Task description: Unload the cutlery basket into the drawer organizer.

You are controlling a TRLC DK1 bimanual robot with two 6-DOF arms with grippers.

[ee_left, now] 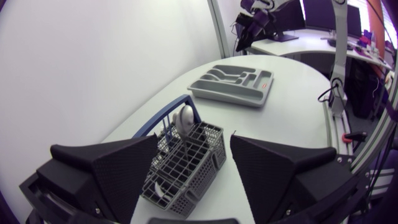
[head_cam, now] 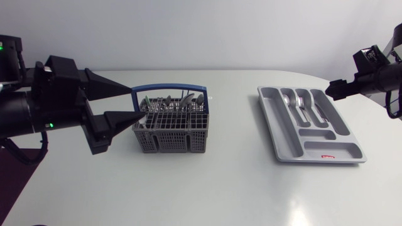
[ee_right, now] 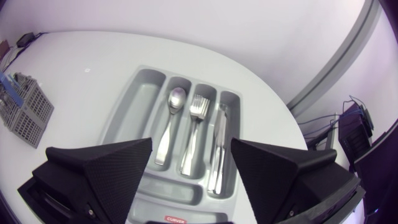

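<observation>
The grey plastic mesh cutlery basket with a blue handle stands on the white tabletop, left of its middle, with metal cutlery upright inside. The left gripper hangs just beside the basket, toward the tabletop's left edge, its fingers spread. The grey plastic drawer organizer lies near the right edge. It holds a spoon, a fork and a knife in separate compartments. The right gripper hangs by the organizer's far end, fingers spread.

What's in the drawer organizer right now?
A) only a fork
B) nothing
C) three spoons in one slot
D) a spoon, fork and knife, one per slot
D: a spoon, a fork and a knife lie side by side in separate slots of the drawer organizer.
</observation>
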